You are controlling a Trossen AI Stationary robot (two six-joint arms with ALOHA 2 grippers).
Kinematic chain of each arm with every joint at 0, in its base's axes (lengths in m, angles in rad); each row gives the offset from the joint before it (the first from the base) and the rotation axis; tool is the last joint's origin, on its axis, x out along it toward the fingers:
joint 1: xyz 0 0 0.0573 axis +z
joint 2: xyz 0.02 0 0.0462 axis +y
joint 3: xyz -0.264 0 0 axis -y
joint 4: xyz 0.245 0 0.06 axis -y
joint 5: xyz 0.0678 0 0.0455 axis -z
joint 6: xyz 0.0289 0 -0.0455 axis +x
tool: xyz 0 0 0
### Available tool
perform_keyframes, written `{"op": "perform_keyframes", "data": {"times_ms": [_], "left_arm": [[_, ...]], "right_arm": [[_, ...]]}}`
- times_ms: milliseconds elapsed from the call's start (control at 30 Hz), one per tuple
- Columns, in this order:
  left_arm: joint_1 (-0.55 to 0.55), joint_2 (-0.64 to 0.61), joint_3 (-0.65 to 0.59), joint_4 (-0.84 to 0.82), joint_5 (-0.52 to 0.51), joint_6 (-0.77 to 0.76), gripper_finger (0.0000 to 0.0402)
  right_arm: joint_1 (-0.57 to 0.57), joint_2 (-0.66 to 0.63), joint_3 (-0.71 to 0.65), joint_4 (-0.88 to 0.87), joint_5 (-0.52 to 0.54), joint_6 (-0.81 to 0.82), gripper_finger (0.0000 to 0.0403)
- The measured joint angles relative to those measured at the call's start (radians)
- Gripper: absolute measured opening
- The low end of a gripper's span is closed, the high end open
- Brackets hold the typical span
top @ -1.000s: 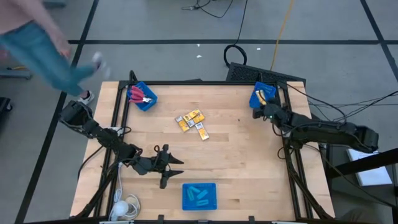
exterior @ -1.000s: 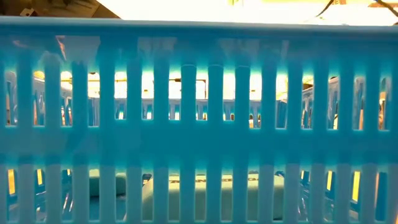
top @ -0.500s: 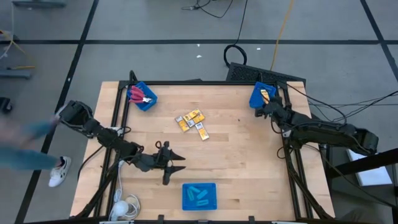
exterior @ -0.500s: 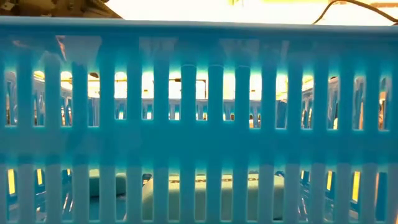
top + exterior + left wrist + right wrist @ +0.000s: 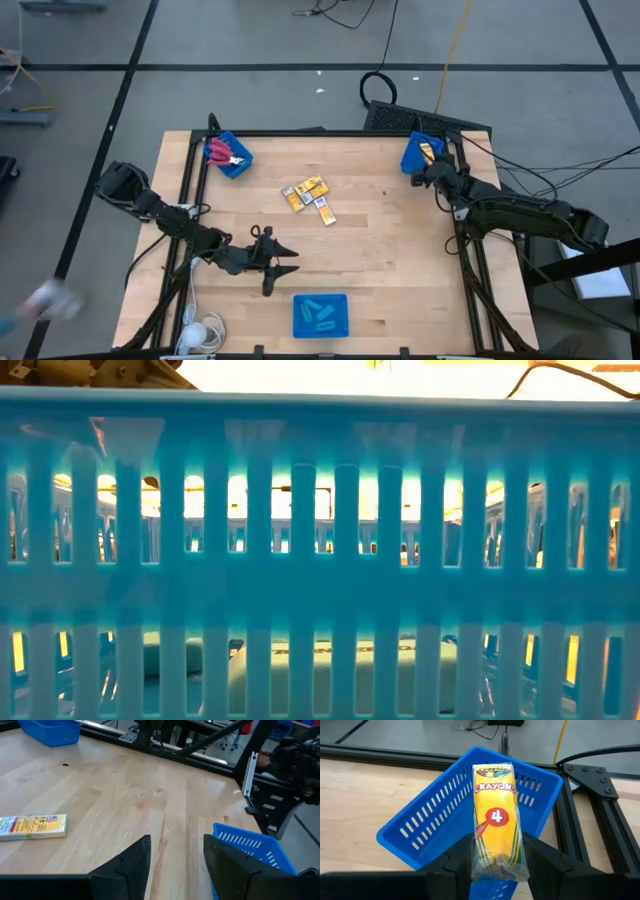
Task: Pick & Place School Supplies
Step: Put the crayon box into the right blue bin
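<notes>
One crayon pack [image 5: 496,825] sits pinched in my right tool [image 5: 497,862], which has edged over the corner bin [image 5: 427,827], so its drop looks close; my left tool [image 5: 172,862] hangs half-spread, empty, over the surface [image 5: 125,795].

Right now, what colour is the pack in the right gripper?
Yellow crayon pack, white "4" on a red spot; best in the right wrist view.

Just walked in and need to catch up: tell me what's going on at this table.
The right gripper holds a yellow crayon pack over the blue bin at the table's far right corner. The left gripper is open and empty over bare wood near the front bin. More crayon packs lie mid-table; the scissors sit in the far left bin.
</notes>
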Motion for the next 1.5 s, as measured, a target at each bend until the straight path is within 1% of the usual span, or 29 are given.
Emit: {"op": "perform_keyframes", "data": {"times_ms": [300, 667, 800, 867, 933, 1133, 1233, 1300, 1367, 1500], "left_arm": [[0.0, 0.0, 0.0, 0.0, 0.001, 0.0, 0.0184], [0.0, 0.0, 0.0, 0.0, 0.001, 0.0, 0.0184], [0.0, 0.0, 0.0, 0.0, 0.001, 0.0, 0.0184], [0.0, 0.0, 0.0, 0.0, 0.001, 0.0, 0.0184], [0.0, 0.0, 0.0, 0.0, 0.001, 0.0, 0.0184], [0.0, 0.0, 0.0, 0.0, 0.001, -0.004, 0.0184], [0.0, 0.0, 0.0, 0.0, 0.001, -0.004, 0.0184], [0.0, 0.0, 0.0, -0.001, 0.001, -0.004, 0.0184], [0.0, 0.0, 0.0, 0.0, 0.001, -0.004, 0.0184], [0.0, 0.0, 0.0, 0.0, 0.001, 0.0, 0.0184]], "right_arm": [[0.0, 0.0, 0.0, 0.051, 0.0, -0.028, 0.0154], [0.0, 0.0, 0.0, 0.048, 0.0, -0.046, 0.02], [0.0, 0.0, 0.0, 0.05, -0.004, -0.045, 0.0209], [0.001, 0.001, 0.0, 0.076, -0.055, -0.043, 0.021], [0.003, 0.001, 0.0, 0.139, -0.146, -0.044, 0.0209], [0.043, 0.001, 0.0, 0.377, -0.567, -0.069, 0.02], [0.101, 0.001, 0.0, 0.448, -0.713, -0.073, 0.0197], [0.155, 0.003, 0.0, 0.473, -0.759, -0.08, 0.0197], [0.218, 0.013, 0.0, 0.493, -0.776, -0.101, 0.0197], [0.351, 0.068, 0.0, 0.593, -0.779, -0.144, 0.0197]]}}
